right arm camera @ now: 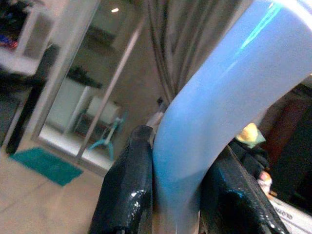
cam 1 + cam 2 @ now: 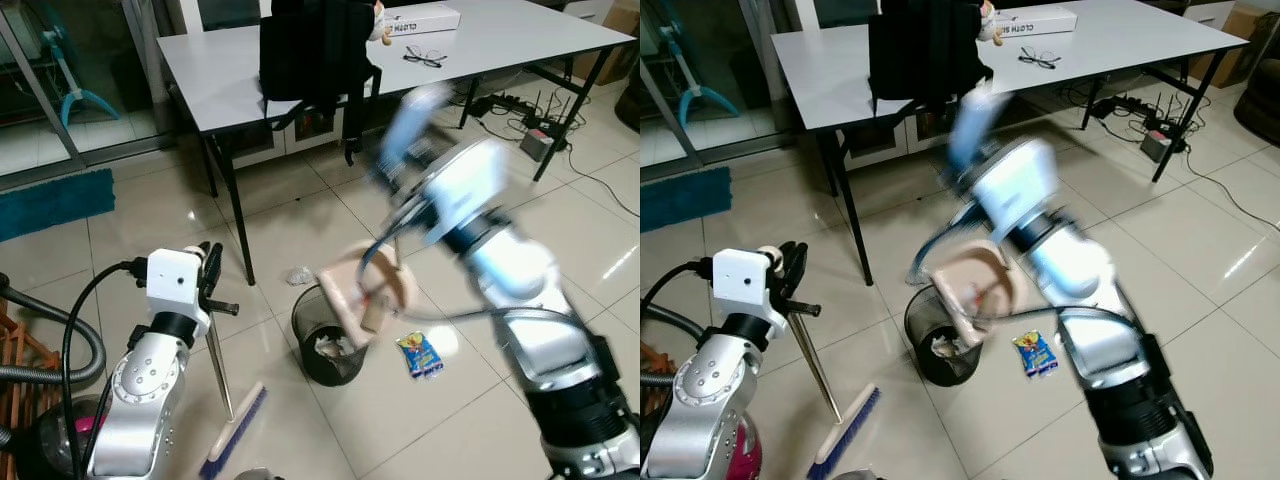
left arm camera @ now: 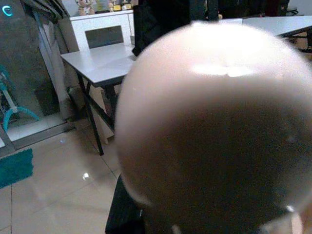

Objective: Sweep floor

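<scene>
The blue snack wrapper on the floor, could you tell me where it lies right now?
In the head views, the blue snack wrapper lies flat on the tiles just right of the black wire bin, below the tilted dustpan.

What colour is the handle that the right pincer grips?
Light blue handle, clearest in the right wrist view, between the black fingers.

Bright, even indoor light; motion blur and close-up defocus.
Glare patches shine on the glossy floor tiles (image 2: 612, 262). The right arm (image 2: 470, 200) and its blue handle (image 2: 408, 120) are smeared by motion. In the left wrist view a pale rounded blob (image 3: 214, 126) sits out of focus; the right wrist view's blue handle is soft too.
</scene>
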Available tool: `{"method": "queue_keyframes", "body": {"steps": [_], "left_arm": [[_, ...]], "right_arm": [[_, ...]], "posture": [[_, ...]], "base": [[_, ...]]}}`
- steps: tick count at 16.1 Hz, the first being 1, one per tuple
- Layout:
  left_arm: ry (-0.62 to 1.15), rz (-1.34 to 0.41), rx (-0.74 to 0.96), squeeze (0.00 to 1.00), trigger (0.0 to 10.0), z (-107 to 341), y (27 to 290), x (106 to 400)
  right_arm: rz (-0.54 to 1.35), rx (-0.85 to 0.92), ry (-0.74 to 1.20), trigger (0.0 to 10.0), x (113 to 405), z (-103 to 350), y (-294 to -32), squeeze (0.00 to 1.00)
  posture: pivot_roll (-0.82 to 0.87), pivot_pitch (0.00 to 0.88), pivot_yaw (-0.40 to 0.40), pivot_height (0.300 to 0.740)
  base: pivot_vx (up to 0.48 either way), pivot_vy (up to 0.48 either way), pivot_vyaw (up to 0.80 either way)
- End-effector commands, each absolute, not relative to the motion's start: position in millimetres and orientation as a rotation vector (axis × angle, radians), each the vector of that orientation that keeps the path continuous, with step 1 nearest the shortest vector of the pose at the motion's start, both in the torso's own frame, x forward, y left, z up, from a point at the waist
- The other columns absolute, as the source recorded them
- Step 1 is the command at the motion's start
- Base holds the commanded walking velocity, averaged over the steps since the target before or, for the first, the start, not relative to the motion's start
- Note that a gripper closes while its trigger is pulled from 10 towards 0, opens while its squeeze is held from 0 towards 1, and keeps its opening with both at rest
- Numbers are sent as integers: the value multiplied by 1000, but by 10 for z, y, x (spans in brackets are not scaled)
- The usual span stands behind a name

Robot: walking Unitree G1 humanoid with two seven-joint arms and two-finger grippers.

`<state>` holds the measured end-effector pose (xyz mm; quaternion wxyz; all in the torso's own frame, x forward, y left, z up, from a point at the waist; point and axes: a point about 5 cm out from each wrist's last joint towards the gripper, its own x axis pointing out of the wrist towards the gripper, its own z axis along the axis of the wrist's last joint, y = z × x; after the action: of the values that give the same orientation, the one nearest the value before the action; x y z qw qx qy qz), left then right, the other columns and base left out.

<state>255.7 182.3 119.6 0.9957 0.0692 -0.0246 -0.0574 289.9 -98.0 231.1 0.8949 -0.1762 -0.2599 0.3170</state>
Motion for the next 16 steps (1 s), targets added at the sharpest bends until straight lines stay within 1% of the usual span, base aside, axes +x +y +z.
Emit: {"method": "queue_keyframes", "body": {"steps": [1,3,6,16], "left_arm": [[-64,-125,149,0,10000,1238,1812,2563],[-64,-125,147,0,10000,1238,1805,2566],[-62,-129,145,0,10000,1231,1788,2569],[-59,-133,145,0,10000,1213,1767,2583]], "right_arm": [[670,-404,-623,10000,2843,2423,-969,0],[713,-400,-642,10000,2788,2394,-888,0],[732,-389,-661,10000,2756,2395,-833,0],[747,-436,-697,10000,2783,2430,-810,0]], "posture": [[28,22,21,740],[25,22,19,740],[24,22,19,740],[23,11,10,740]], "base": [[0,0,0],[0,0,0],[0,0,0],[0,0,0]]}}
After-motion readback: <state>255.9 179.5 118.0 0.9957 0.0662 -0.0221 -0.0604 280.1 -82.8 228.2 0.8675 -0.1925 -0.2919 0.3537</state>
